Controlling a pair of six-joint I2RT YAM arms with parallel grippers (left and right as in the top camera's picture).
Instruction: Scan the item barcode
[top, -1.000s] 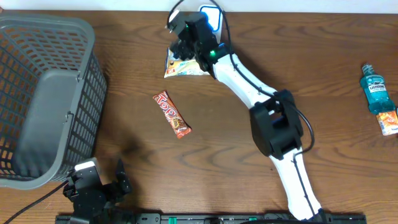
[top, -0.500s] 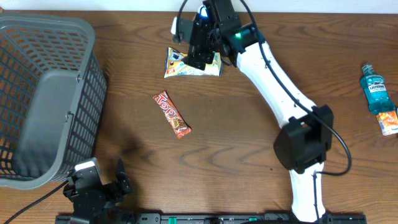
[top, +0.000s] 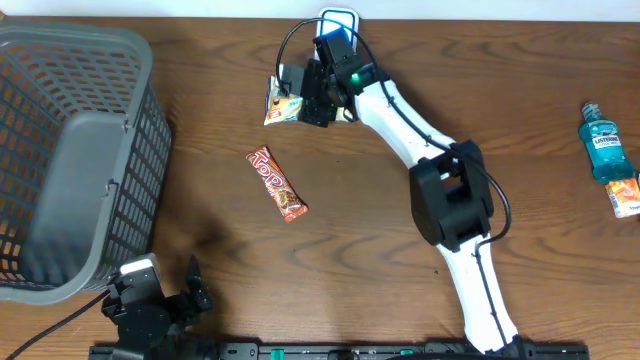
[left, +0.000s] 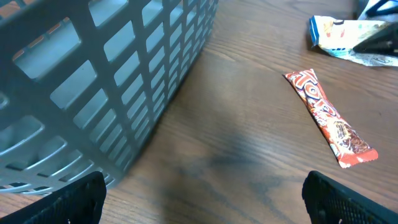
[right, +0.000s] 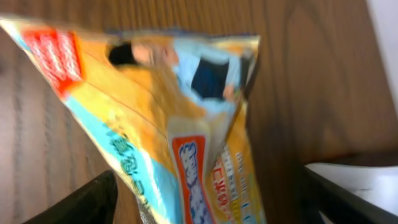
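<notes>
Item 1, task object: snack packet (top: 280, 108), orange and pale blue foil. It lies at the far middle of the table, just in front of a white, blue-rimmed device (top: 338, 18) that I take to be the scanner. From overhead its long axis runs roughly left to right.

Item 2: right gripper (top: 310, 95), directly over the packet's middle and covering part of it. On my right wrist feed the packet fills the gap and slants across it. The fingers stand spread, one either side, and neither visibly presses the foil. I judge this to be the approach to a pinch, with no hold made.

Item 3: left gripper (left: 205, 199), parked at the near left corner beside the grey mesh basket (top: 70, 150). Its fingers are spread wide with nothing between them. It is well apart from the packet, so the right arm is the nearer by far.

Item 4: Top chocolate bar (top: 277, 183), lying diagonally at mid-table, between the two arms, untouched.

Item 5: mouthwash bottle (top: 603, 145) and small orange box (top: 625, 196), at the far right edge.
</notes>
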